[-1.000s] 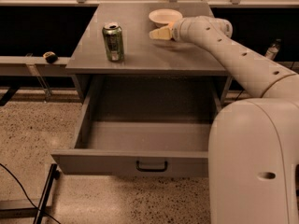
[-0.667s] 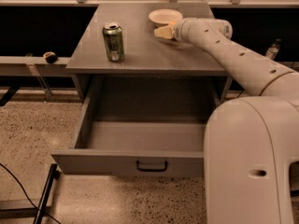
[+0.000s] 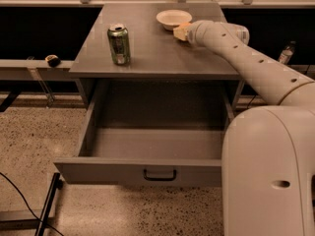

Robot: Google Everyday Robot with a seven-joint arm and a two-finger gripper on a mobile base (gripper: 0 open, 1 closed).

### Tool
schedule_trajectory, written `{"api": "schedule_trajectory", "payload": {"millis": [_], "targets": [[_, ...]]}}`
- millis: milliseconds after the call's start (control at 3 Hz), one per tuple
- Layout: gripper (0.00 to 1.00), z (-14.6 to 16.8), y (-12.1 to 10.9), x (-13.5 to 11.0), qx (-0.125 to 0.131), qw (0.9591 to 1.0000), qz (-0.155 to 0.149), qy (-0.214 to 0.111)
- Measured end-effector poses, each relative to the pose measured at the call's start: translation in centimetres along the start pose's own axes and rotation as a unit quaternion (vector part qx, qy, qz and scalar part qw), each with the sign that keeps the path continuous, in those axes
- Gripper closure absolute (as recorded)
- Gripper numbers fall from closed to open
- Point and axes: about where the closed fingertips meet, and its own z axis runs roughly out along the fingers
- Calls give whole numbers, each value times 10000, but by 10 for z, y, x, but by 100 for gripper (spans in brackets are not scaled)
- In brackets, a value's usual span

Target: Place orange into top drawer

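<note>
The top drawer (image 3: pixel 142 171) is pulled wide open at the front, with a grey front panel and a dark handle (image 3: pixel 159 174). Nothing shows inside it. My gripper (image 3: pixel 180 32) is at the back right of the table top, right beside the white bowl (image 3: pixel 173 18) on its right front side. The white arm (image 3: pixel 246 58) reaches to it from the lower right. The orange shows in part beside the bowl; the gripper hides the rest of it.
A green drink can (image 3: pixel 119 44) stands upright on the left part of the grey table top (image 3: pixel 147 58). The robot's white body (image 3: pixel 270 176) fills the lower right. A rail (image 3: pixel 29 65) runs to the left, and a cable lies on the speckled floor (image 3: pixel 29 146).
The gripper has shifted slightly to the right, staying by the bowl. The can, bowl and drawer have not moved.
</note>
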Motion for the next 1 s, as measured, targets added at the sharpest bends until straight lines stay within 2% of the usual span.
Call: {"api": "schedule_trajectory", "payload": {"millis": [333,667,1000], "targets": [[86,-14,2,-6,-339,9993,127,-114],[100,-45,-10,-20,-910,9940,479,-365],[100,-80,20,-50,-1741,9828,212,-578]]}}
